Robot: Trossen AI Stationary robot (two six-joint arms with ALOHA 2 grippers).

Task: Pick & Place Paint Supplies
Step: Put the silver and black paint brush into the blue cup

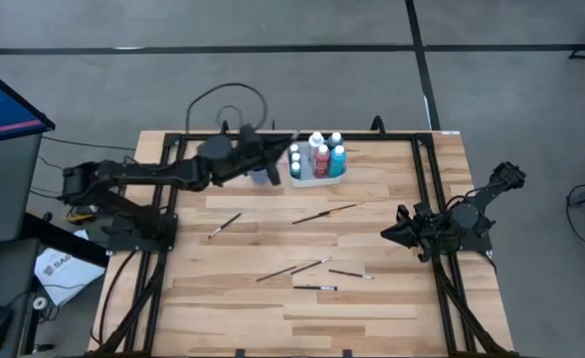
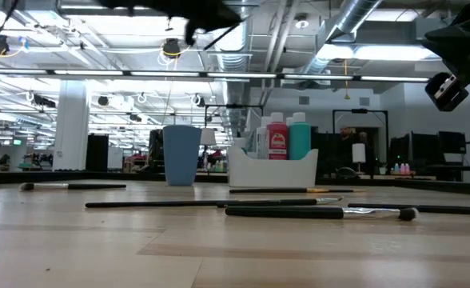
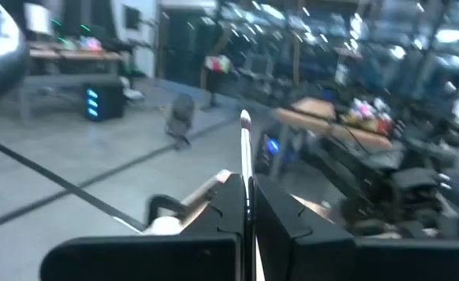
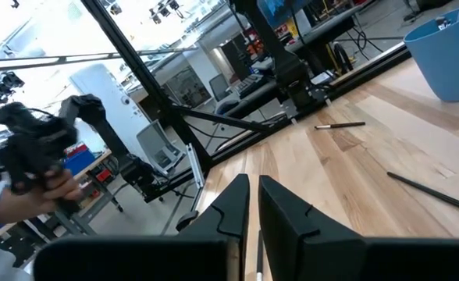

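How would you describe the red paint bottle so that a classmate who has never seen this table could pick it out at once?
Start at the wooden table and find the white rectangular tray near its far edge, beside the blue cup. Several white-capped bottles stand upright inside it. The red paint bottle is the only red one, standing next to a teal bottle.

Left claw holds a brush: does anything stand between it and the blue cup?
Nothing visible does. The left claw, shut on the paintbrush, hangs above the blue cup with open air between. The white tray stands beside the cup, not over it. The right claw waits at the table's right side.
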